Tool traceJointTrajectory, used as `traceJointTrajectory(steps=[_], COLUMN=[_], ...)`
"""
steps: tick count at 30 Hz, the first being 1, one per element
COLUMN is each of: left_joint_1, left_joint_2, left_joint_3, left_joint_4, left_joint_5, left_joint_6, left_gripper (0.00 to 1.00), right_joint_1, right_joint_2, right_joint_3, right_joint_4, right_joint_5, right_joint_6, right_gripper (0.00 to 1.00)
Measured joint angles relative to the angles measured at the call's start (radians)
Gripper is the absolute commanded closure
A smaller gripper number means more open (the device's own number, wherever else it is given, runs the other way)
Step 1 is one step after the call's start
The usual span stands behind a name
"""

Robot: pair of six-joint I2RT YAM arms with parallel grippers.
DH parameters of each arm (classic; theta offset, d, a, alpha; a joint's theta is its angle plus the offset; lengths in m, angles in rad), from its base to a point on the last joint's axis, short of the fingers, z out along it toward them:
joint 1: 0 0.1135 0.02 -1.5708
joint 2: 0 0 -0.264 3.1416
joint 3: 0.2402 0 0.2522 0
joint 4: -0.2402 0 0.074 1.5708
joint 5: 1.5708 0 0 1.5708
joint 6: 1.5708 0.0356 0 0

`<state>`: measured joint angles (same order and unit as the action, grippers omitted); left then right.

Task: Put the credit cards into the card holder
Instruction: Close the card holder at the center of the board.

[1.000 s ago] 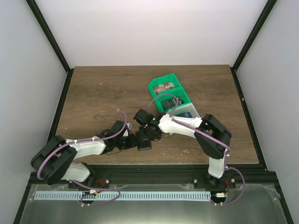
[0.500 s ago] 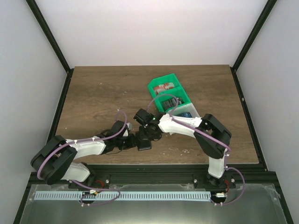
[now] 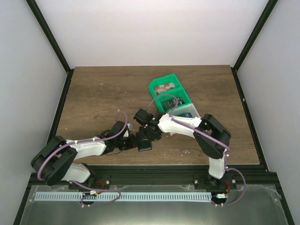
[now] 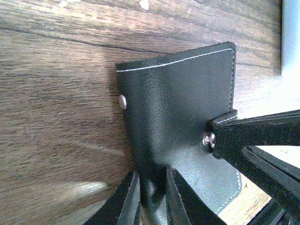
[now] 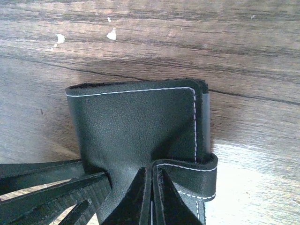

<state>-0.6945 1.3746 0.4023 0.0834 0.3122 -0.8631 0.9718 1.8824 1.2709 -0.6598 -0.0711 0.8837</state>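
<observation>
Two pincers meet on one card holder [image 3: 146, 146], which lies on the table [image 3: 93, 93] near the front edge, roughly midway between the arm bases. Left gripper [image 4: 152, 190]: narrow, clamped on the holder's near edge, leather between its fingers [image 4: 129, 199]. Right gripper [image 5: 152, 185]: nearly closed, pinching the snap strap [image 5: 187, 171] at the holder's side. One snap stud [image 4: 123, 101] bare on the black face. Farther back: green bin [image 3: 161, 80], white bin [image 3: 197, 112] touching it, something blue inside, too small to name.
</observation>
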Motion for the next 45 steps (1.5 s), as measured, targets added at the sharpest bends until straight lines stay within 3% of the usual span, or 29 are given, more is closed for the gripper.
traceJointTrajectory(steps=[36, 41, 45], left_joint_1=[0.000, 0.000, 0.000], left_joint_2=[0.000, -0.002, -0.011], left_joint_3=[0.000, 0.000, 0.000], left_joint_4=[-0.001, -0.002, -0.013], left_joint_5=[-0.003, -0.004, -0.016], left_joint_6=[-0.001, -0.001, 0.000], left_gripper=[0.82, 0.82, 0.79], right_joint_1=[0.010, 0.010, 0.021], right_joint_2=[0.085, 0.090, 0.084], right_joint_3=[0.097, 0.106, 0.079], right_joint_4=[-0.102, -0.101, 0.034], right_joint_5=[0.012, 0.012, 0.013], right_joint_6=[0.000, 0.000, -0.001], right_gripper=[0.99, 0.89, 0.80])
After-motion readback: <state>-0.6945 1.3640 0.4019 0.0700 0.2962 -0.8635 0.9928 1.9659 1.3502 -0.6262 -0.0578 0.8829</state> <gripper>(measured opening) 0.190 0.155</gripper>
